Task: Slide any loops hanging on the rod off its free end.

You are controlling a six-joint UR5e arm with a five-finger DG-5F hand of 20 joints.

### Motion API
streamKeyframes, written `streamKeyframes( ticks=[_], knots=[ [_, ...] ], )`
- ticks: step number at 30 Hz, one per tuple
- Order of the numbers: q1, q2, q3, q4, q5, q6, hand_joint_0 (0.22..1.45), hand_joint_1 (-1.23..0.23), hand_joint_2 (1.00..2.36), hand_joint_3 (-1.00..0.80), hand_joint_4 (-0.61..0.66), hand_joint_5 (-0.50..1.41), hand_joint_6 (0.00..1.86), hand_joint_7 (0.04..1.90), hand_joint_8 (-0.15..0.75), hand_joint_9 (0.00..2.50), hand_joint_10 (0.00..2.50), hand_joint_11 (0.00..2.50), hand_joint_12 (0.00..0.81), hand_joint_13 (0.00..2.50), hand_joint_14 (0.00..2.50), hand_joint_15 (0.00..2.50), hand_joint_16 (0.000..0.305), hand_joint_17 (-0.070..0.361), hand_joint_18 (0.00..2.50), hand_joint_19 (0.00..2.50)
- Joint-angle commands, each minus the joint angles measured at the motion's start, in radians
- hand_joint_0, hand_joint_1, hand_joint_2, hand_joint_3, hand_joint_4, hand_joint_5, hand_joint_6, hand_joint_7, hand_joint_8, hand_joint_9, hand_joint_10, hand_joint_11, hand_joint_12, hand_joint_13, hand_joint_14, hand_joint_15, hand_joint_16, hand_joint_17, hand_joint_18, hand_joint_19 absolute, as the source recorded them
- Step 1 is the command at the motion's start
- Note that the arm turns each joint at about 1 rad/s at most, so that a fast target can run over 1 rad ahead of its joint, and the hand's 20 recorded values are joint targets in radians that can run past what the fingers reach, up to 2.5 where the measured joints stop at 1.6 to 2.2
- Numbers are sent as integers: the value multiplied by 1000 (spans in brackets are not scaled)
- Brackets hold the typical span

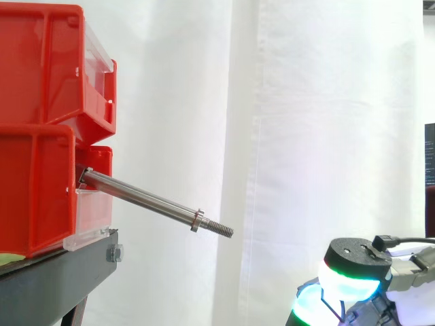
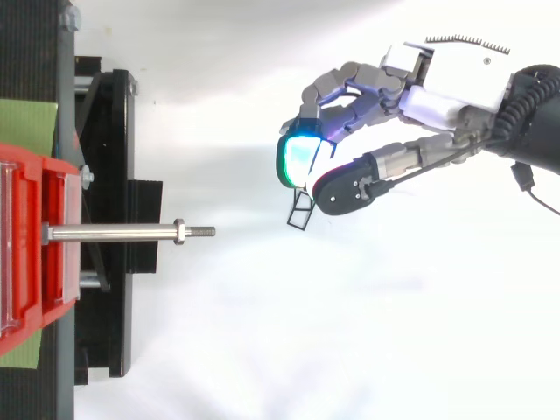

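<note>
My hand (image 2: 411, 96) is curled, its glowing cyan-green pads (image 2: 299, 157) drawn together with the dark thumb to pinch a thin black wire loop (image 2: 301, 211), angular in shape, which dangles below them. The loop hangs in open air, clear of the rod and a little beyond its free end. The rod (image 2: 114, 233) is smooth polished steel, bare along its length, with a hex nut (image 2: 178, 232) near the end and a short threaded tip (image 2: 203, 232). It juts, sloping downward, from stacked glossy red plastic bins (image 1: 41, 68) on a matte black stand (image 1: 54, 278). A softly folded white curtain (image 1: 306, 102) hangs behind.
</note>
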Motion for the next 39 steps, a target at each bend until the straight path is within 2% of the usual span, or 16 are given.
streamKeyframes(
  ticks=[1,10,14,17,20,22,28,34,39],
  knots=[
    [0,0,0,4,2,2,605,-685,1000,-495,130,-125,882,1040,303,812,3,105,327,457,0,19,46,103,478,192],
    [2,0,0,1,3,11,587,-559,1000,-500,149,-117,869,998,306,797,2,89,323,406,0,12,45,101,416,193],
    [5,0,0,-28,28,3,557,-566,1000,-500,157,-113,862,1031,309,793,3,87,319,395,0,5,46,103,419,181],
    [5,0,0,-43,28,8,560,-573,1000,-500,144,-108,862,1034,307,796,3,81,318,393,0,7,46,103,418,180],
    [5,0,0,-40,26,8,596,-623,1004,-445,86,-96,861,1074,305,819,2,92,314,416,0,0,44,100,436,176],
    [5,0,0,-39,26,8,592,-709,1012,-307,44,-84,869,1102,309,870,3,107,326,488,0,9,46,102,521,170],
    [5,0,0,-39,28,8,578,-778,1014,-161,-52,-64,860,1083,297,910,0,50,349,550,0,0,51,115,617,113],
    [5,0,0,-31,26,8,588,-795,1014,-95,4,-99,886,1068,314,882,2,91,352,537,0,0,51,115,587,118],
    [5,0,0,-16,28,5,602,-794,1014,-137,8,-108,893,1047,310,868,2,91,348,515,1,0,50,113,559,159]
  ],
)
